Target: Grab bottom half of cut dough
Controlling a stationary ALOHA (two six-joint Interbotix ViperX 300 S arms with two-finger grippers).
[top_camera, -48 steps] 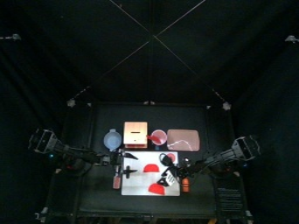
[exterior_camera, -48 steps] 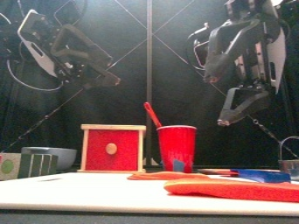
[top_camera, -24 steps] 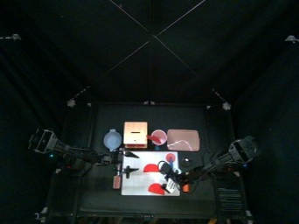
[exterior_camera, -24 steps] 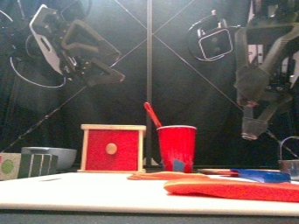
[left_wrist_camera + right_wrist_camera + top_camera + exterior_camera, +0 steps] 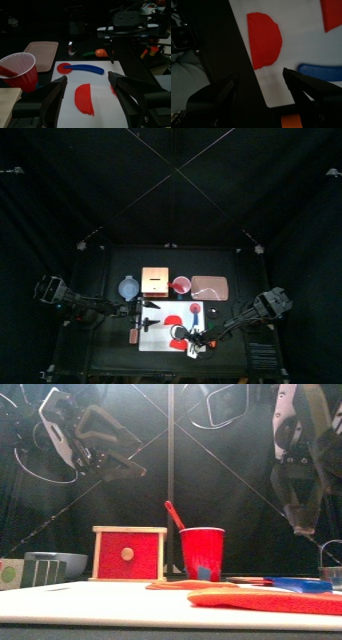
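The bottom half of cut dough (image 5: 178, 341) is a flat red half-disc on the white board (image 5: 163, 331), near its front edge. It lies nearest in the front view (image 5: 261, 600). In the right wrist view this half (image 5: 264, 39) sits just beyond my right gripper (image 5: 261, 92), whose jaws stand wide open and hold nothing. From above, the right gripper (image 5: 199, 343) hovers at the board's front right corner, beside that half. The other red half (image 5: 174, 317) lies farther back, ahead of my open, empty left gripper (image 5: 90, 95).
A blue cutter (image 5: 83, 68) lies on the board behind the halves. A red cup (image 5: 202, 552) with a stick in it, a red-faced wooden box (image 5: 128, 552) and a beige tray (image 5: 210, 286) stand along the back. A pale dish (image 5: 128, 287) is at the back left.
My right arm has swung toward the board's front right corner and stays wide open. The left arm has barely moved. The dough halves lie where they were.
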